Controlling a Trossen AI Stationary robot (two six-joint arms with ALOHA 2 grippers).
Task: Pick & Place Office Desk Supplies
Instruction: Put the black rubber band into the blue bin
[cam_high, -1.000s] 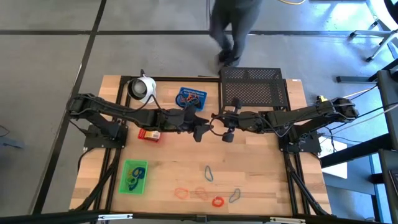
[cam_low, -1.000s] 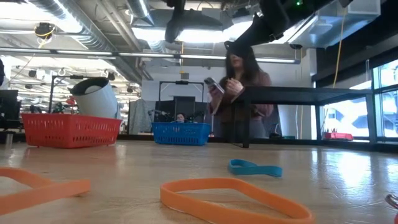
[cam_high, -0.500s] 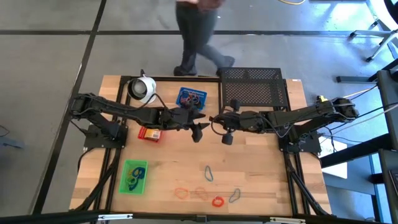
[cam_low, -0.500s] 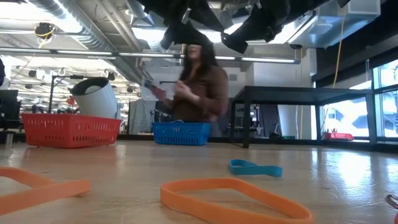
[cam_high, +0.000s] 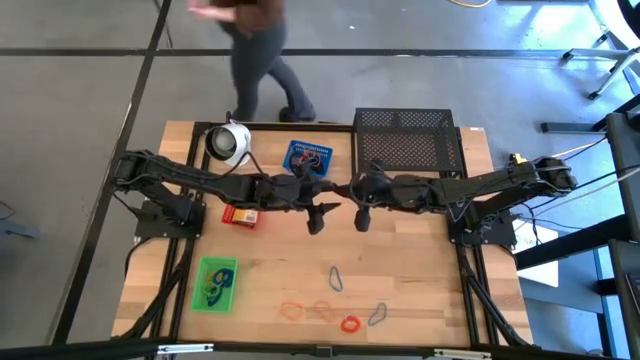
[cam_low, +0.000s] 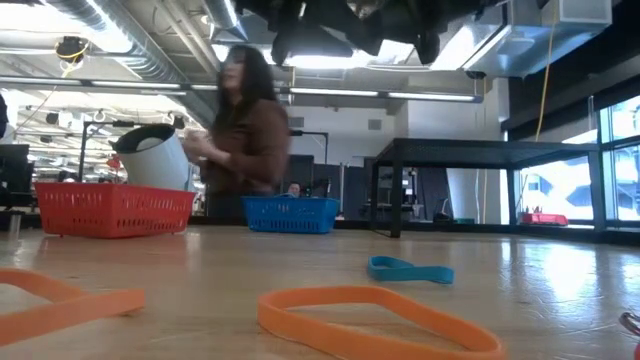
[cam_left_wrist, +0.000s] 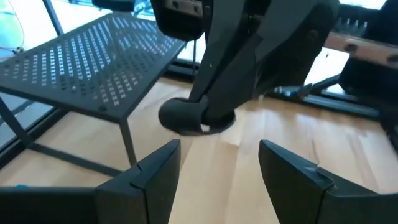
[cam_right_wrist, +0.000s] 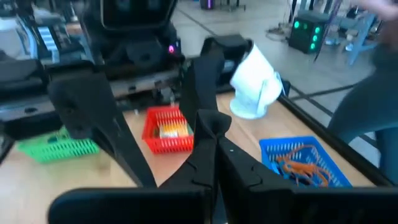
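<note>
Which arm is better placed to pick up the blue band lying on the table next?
Probably the right. In the high view the blue band lies nearer the right gripper than the left gripper, though both hover close together, so the margin is small.

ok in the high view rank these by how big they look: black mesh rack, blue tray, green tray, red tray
1. The black mesh rack, clearly the largest.
2. The green tray.
3. The blue tray, partly hidden by the left arm, so its place next to the green one is unsure.
4. The red tray, the smallest.
</note>
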